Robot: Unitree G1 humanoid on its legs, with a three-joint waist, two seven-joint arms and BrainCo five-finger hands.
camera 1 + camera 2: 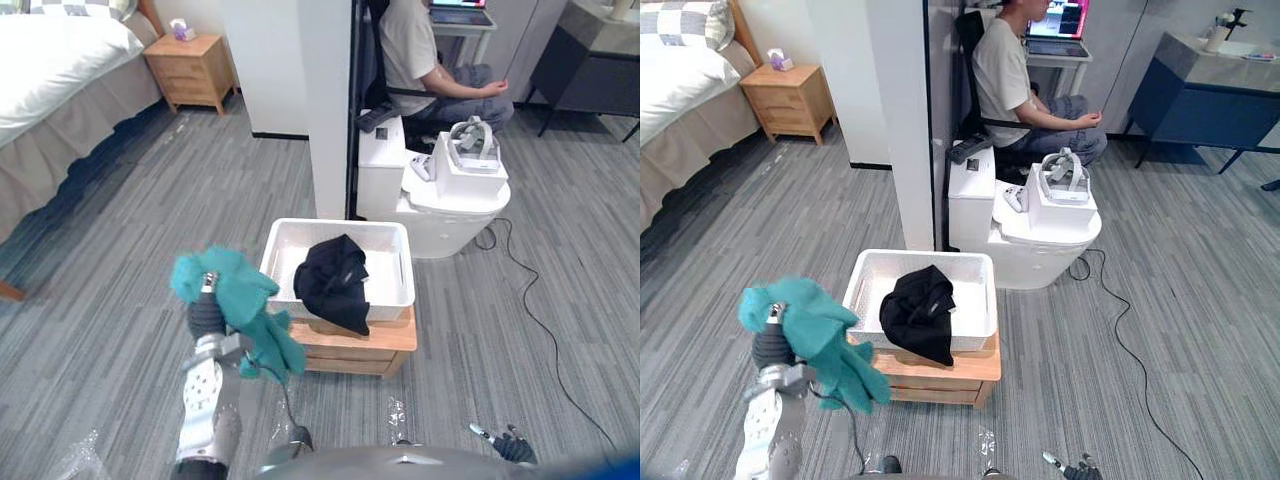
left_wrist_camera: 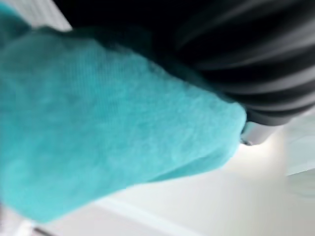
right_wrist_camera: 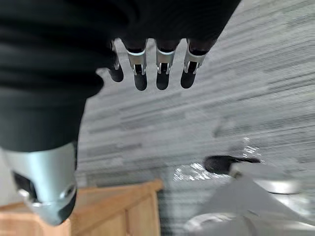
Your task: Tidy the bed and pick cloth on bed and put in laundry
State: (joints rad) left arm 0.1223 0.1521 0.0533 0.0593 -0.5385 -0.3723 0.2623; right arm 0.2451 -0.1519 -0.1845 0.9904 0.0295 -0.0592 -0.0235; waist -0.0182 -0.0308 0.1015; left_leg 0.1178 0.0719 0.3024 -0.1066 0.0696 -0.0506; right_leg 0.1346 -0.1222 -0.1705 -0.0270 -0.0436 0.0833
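1. The teal cloth point(image 1: 228, 290) is off the bed point(image 1: 50, 80). It is up in the air on my left robot hand point(image 1: 205, 314), just left of the white laundry basket point(image 1: 285, 255).
2. The cloth bunches over that robot hand and hides it, so I cannot tell how far it is closed. The left wrist view gives me only teal fabric against the dark ribbed cover.
3. A loose tail of the cloth hangs in front of the left edge of the low wooden table point(image 1: 350, 352) that carries the basket. I cannot tell whether it touches.
4. My right robot hand point(image 3: 139, 69) hangs low at the near right over the floor, fingers straight and relaxed, holding nothing.
5. A black cloth point(image 1: 335, 280) lies in the basket, spilling over its near rim.
6. I judge the teal cloth light, soft and floppy, and not fragile. It will sag from wherever it is held, and the tail could catch on the rim.
7. The bunched middle is the best place to hold it. I would lift it clear, carry it right over the basket's bare left part, then let go.
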